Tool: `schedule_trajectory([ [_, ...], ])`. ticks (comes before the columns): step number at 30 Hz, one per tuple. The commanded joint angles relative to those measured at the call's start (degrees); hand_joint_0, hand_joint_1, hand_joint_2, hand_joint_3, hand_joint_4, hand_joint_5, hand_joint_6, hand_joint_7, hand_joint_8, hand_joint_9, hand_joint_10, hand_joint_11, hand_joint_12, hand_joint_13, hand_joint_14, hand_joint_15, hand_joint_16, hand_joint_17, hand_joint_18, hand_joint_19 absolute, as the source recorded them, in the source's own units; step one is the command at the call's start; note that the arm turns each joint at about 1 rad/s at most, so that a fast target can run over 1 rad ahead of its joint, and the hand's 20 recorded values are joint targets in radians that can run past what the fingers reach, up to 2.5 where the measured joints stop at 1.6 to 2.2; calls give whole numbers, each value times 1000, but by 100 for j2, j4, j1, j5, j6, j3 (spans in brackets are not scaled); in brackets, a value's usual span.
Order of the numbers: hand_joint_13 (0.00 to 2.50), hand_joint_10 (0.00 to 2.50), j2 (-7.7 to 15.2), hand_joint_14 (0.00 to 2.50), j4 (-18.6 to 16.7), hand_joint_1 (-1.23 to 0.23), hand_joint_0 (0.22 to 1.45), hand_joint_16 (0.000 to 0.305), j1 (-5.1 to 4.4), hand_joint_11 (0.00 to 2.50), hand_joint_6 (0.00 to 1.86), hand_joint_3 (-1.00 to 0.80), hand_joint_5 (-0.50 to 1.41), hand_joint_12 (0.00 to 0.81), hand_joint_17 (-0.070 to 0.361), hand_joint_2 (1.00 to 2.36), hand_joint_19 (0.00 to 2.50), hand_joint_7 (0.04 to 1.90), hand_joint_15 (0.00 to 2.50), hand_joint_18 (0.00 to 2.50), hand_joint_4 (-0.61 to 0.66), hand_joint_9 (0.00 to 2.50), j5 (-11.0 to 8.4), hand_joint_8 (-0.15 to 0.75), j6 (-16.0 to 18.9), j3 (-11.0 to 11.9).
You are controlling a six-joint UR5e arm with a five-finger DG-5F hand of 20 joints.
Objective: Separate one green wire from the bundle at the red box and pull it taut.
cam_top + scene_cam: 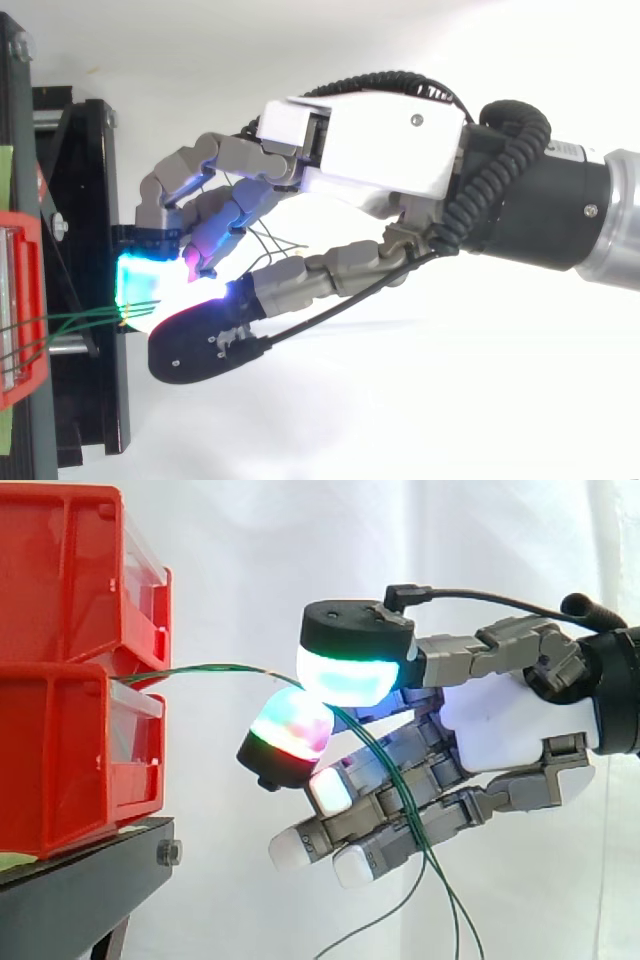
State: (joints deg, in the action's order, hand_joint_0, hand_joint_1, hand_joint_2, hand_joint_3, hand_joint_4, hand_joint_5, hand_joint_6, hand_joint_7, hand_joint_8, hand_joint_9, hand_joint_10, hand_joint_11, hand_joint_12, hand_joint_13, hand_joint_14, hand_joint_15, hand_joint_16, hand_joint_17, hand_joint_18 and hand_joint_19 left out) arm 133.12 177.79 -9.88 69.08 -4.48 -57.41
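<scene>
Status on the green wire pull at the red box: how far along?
Done: the grasp. The hand pinches a green wire between two glowing pads, just off the red box.
In hand: that wire runs from the box to the pinch but bows upward, so it is not taut.
Left: loose strands hang past the fingers, and I can't tell if only one is pinched. Probably pull away from the box.

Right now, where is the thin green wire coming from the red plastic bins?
In the side view, the thin green wire arcs from between the stacked red plastic bins on the left to the hand, pinched between its glowing fingertips, then hangs down.
</scene>
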Motion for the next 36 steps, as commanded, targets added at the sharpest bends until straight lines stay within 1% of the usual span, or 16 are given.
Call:
schedule_trajectory([
  [1, 551, 19, -6, 12, 37, -864, 644, 48, 4, 596, 923, -284, -161, 341, 108, 1016, 484, 955, 309, 550, 60, 863, -8, 264, 0, 20],
  [4, 549, 21, -6, 12, 142, -904, 649, 48, 4, 586, 919, -412, -158, 338, 107, 1008, 475, 943, 308, 554, 100, 858, 0, 260, 0, 55],
  [6, 551, 21, -6, 13, 204, -896, 612, 48, 13, 577, 915, -500, -154, 336, 107, 1001, 482, 945, 301, 556, 126, 860, 0, 260, 8, 81],
  [7, 551, 18, -6, 12, 256, -891, 610, 48, 22, 586, 914, -500, -154, 335, 107, 1000, 485, 950, 309, 556, 126, 860, 0, 260, 0, 107],
  [8, 553, 20, -6, 12, 283, -870, 577, 48, 22, 585, 914, -500, -152, 339, 108, 1000, 482, 942, 305, 562, 128, 862, 0, 263, 8, 116],
  [11, 565, 19, -6, 12, 327, -763, 516, 51, 30, 577, 913, -500, -149, 354, 114, 1000, 485, 931, 313, 579, 139, 885, 0, 277, 8, 143],
  [13, 566, 18, -6, 12, 344, -738, 515, 51, 30, 579, 911, -500, -148, 355, 114, 1000, 478, 929, 307, 577, 145, 891, 0, 278, 8, 134],
  [14, 565, 18, -6, 12, 353, -682, 524, 50, 30, 577, 908, -500, -148, 353, 113, 1000, 489, 929, 307, 574, 138, 898, 0, 278, 8, 134],
  [16, 558, 20, -6, 12, 353, -647, 576, 48, 30, 579, 901, -429, -147, 343, 108, 1006, 490, 958, 310, 556, 121, 900, 0, 269, 8, 143],
  [18, 556, 20, -6, 13, 353, -694, 594, 48, 39, 584, 901, -314, -147, 341, 107, 1015, 493, 986, 315, 552, 110, 898, 0, 267, 8, 143],
  [19, 557, 20, -6, 12, 353, -696, 592, 48, 39, 583, 902, -304, -148, 341, 107, 1016, 493, 991, 315, 552, 108, 898, -8, 270, 8, 134],
  [20, 556, 20, -6, 13, 353, -733, 593, 48, 39, 577, 907, -248, -151, 342, 107, 1018, 492, 993, 314, 551, 96, 893, -8, 272, 8, 143],
  [25, 550, 21, -6, 12, 353, -804, 613, 48, 39, 593, 914, -222, -156, 342, 107, 1020, 494, 981, 312, 546, 53, 880, -8, 268, 8, 151],
  [29, 552, 21, -6, 12, 397, -912, 665, 47, 39, 586, 919, -308, -160, 337, 107, 1015, 477, 971, 302, 555, 41, 864, -8, 262, 8, 187],
  [33, 556, 21, 3, 12, 485, -949, 686, 47, 39, 582, 916, -433, -157, 336, 106, 1006, 464, 945, 299, 569, 54, 860, -8, 257, 8, 204],
  [36, 555, 21, -6, 12, 485, -952, 660, 47, 48, 584, 912, -500, -155, 333, 106, 1000, 474, 952, 303, 571, 96, 860, -8, 257, 8, 213],
])
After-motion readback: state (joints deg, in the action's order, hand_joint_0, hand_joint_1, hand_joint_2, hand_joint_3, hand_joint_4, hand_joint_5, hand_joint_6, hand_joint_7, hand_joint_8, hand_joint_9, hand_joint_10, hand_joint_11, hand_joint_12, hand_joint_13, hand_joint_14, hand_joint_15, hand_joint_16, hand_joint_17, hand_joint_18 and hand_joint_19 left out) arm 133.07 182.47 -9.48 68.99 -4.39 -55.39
